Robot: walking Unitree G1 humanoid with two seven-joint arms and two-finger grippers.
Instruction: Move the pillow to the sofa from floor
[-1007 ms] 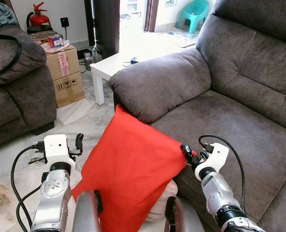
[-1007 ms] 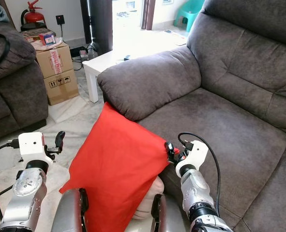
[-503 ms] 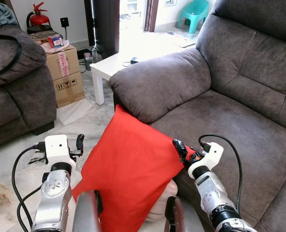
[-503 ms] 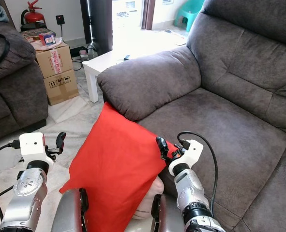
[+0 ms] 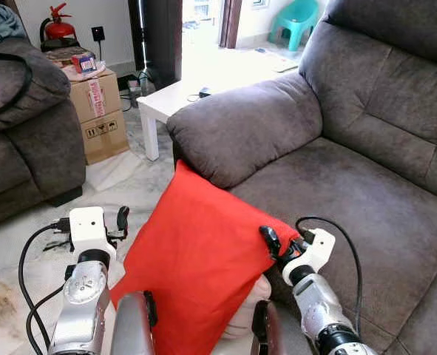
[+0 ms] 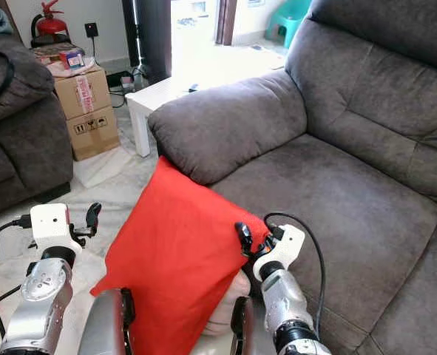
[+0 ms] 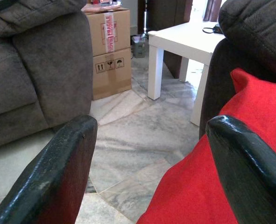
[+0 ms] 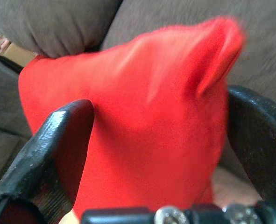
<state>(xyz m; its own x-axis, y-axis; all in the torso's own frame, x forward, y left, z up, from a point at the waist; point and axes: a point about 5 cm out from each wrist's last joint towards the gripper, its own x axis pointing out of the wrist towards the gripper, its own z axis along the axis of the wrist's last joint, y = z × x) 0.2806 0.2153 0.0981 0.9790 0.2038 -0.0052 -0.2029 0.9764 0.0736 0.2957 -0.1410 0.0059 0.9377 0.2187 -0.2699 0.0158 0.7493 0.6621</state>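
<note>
Marble floor; red pillow against grey sofa.

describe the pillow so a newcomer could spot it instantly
Find the grey sofa and its padded armrest. Propped below the armrest against the sofa front stands the red pillow, right pincer around its corner. Nothing else nearby is bright red.

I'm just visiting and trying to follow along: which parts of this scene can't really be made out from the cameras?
- Red pillow: its lower edge is hidden behind the robot's body in the eye views.
- Right gripper: right wrist view blurred; whether its fingers press the pillow corner is unclear.
- Print on the small box atop the cardboard boxes: too small.
</note>
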